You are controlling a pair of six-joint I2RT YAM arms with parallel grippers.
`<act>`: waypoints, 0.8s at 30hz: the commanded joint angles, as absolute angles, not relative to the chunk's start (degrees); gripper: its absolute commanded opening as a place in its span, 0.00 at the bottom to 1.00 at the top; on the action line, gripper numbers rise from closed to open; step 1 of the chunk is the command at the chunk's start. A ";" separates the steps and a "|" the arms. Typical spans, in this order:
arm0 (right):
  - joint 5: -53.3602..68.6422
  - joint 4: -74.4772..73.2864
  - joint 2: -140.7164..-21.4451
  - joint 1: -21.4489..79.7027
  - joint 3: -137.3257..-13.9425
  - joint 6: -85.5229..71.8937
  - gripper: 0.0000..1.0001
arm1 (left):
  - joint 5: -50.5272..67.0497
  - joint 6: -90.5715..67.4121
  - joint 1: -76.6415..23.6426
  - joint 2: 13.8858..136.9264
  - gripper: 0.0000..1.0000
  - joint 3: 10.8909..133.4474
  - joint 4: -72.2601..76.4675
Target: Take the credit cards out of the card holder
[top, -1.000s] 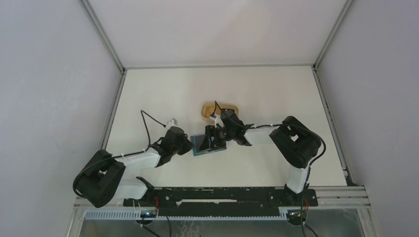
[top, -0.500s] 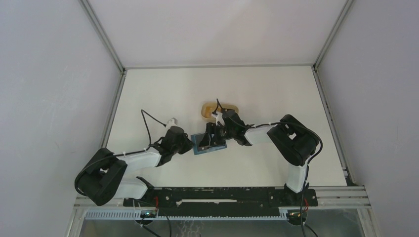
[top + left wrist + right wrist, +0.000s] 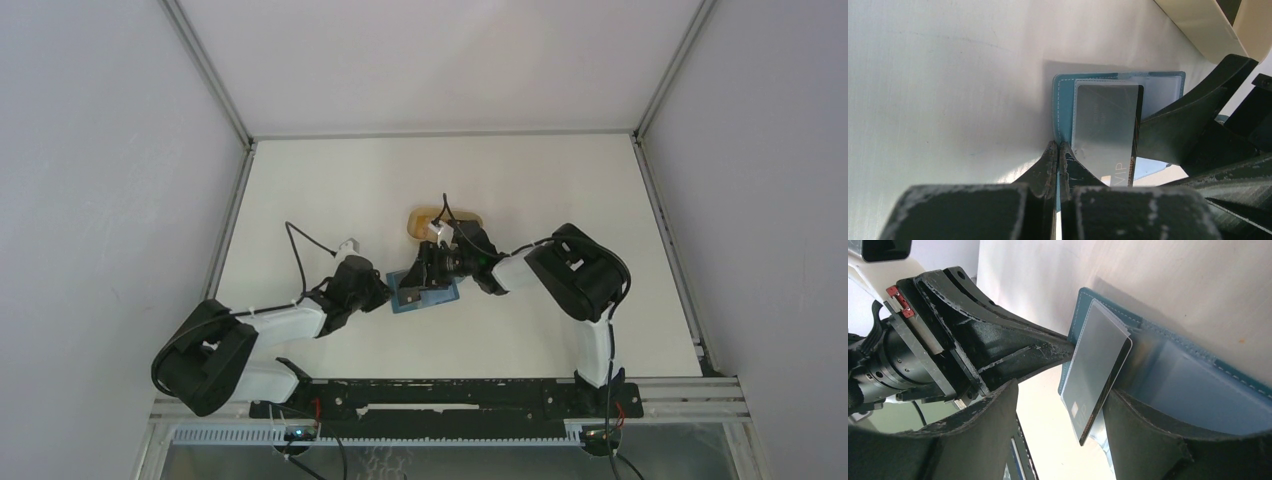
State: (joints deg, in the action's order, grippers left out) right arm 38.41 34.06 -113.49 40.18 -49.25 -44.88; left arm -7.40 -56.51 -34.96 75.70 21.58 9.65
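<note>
We see the card holder [image 3: 440,297] lying open on the white table [image 3: 330,190] between the two arms, just in front of the beige oval tray [image 3: 466,219], its lighter blue inside facing up. The left gripper [image 3: 1058,150] is closed tight on the holder's stitched teal edge, its two fingertips pressed together with only the leather between them. A grey credit card [image 3: 1107,127] with pale "VIP" lettering sits over the inner pockets, and from the right wrist we see that card [image 3: 1096,371] tilted up off the holder [image 3: 1193,385], one long edge raised. The right gripper [image 3: 1063,390] is spread wide across the holder with the card standing in the gap: one finger [image 3: 1143,440] is just beside the card's raised edge, the other well apart from it, so nothing is pinched. We cannot tell whether more cards sit in the slots
</note>
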 commanded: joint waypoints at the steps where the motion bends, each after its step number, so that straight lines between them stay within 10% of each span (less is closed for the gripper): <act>1: 42.08 38.46 -116.45 40.67 -51.49 -47.50 0.71 | -8.55 -53.85 -34.85 77.76 0.00 19.95 -0.26; 24: 46.10 33.58 -112.49 36.11 -49.99 -44.76 0.66 | -8.03 -54.14 -34.88 77.74 0.00 19.33 1.71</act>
State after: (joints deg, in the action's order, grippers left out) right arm 44.93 33.63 -115.59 37.58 -51.24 -46.35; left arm -7.38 -56.53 -34.85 75.61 21.50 10.07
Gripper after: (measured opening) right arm 0.668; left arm 0.007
